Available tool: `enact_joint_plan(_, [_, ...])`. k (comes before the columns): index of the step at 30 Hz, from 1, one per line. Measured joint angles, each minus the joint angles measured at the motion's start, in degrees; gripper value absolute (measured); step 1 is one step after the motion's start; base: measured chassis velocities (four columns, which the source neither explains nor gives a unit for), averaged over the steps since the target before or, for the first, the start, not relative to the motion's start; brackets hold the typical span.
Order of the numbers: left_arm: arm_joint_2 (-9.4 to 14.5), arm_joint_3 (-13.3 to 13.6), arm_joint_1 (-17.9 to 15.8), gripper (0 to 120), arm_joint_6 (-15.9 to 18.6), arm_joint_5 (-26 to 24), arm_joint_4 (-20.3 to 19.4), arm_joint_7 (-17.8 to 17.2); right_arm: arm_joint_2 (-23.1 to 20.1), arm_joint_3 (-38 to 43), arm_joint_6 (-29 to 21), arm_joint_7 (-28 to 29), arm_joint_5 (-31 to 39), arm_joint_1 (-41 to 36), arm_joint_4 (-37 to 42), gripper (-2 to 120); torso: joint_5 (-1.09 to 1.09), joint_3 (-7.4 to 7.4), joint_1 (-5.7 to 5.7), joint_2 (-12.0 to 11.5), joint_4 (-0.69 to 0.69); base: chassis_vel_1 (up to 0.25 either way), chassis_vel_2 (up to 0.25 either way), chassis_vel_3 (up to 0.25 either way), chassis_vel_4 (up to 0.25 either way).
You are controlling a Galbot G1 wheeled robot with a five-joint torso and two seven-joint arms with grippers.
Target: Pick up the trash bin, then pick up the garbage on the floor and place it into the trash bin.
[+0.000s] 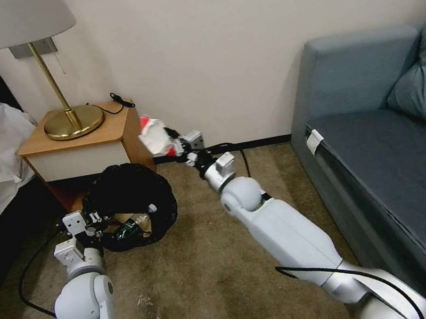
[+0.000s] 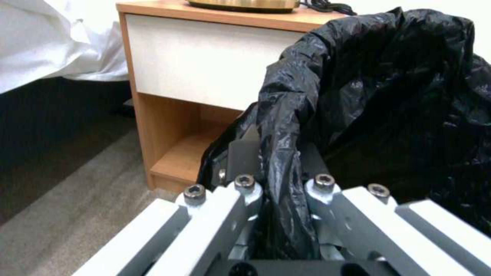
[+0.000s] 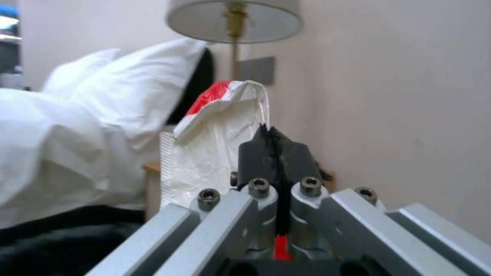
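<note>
1. Here, in the head view, the left gripper (image 1: 94, 219) holds the trash bin (image 1: 129, 203) by the near edge of its black liner, keeping it tipped so the mouth faces up and toward the robot, just in front of the nightstand (image 1: 81, 145). Inside lie a crumpled brown paper bag (image 1: 135, 221) and a small bottle (image 1: 129, 227) with a green label. The right gripper (image 1: 177, 144) is raised above and to the right of the bin, near the wall, with the red-and-white packet (image 1: 154, 135) hanging from it.

2. In the left wrist view, the left gripper (image 2: 279, 168) has its fingers pressed together on a fold of the black bag (image 2: 389, 96) at the rim, one finger inside and one outside (the white plastic of the bin itself is hidden by the liner). The nightstand drawer front (image 2: 199, 67) stands close behind.

3. In the right wrist view, the right gripper (image 3: 276, 147) is closed tight on one edge of the packet (image 3: 215, 134), which sticks up and off to one side, with a lamp (image 3: 234, 19) and white bedding (image 3: 76, 126) behind.

4. The step in hand looks like carrying the packet over the bin. To do it well, bring the right gripper left and down until the packet hangs squarely over the opening, not its far rim, and let go low, since a light, crumpled packet may drift or catch on the liner. The left arm should hold the bin steady and avoid tilting it further, or the bottle could roll out.
</note>
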Motion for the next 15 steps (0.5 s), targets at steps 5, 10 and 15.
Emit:
enact_joint_plan(5, [-0.2,0.1,0.1,4,0.0,0.0,0.0,-0.1,0.5,-2.4,-0.5,0.6,-0.1,-0.3,1.3,0,0.0,0.0,0.0,0.0,0.0,0.0,0.0,0.0,0.0])
enact_joint_plan(10, [-0.3,0.3,0.3,4,0.0,0.0,-0.1,-0.4,1.0,-4.3,-0.7,0.7,-0.6,-1.1,1.7,0,0.0,0.0,0.0,0.0,0.0,0.0,0.0,0.0,0.0])
enact_joint_plan(15, [-0.4,0.5,0.1,4,0.0,0.1,0.1,-0.5,1.3,-6.3,-0.8,0.8,-1.2,-2.4,2.8,0,0.01,0.0,0.0,0.0,-0.01,0.0,0.0,0.0,0.0])
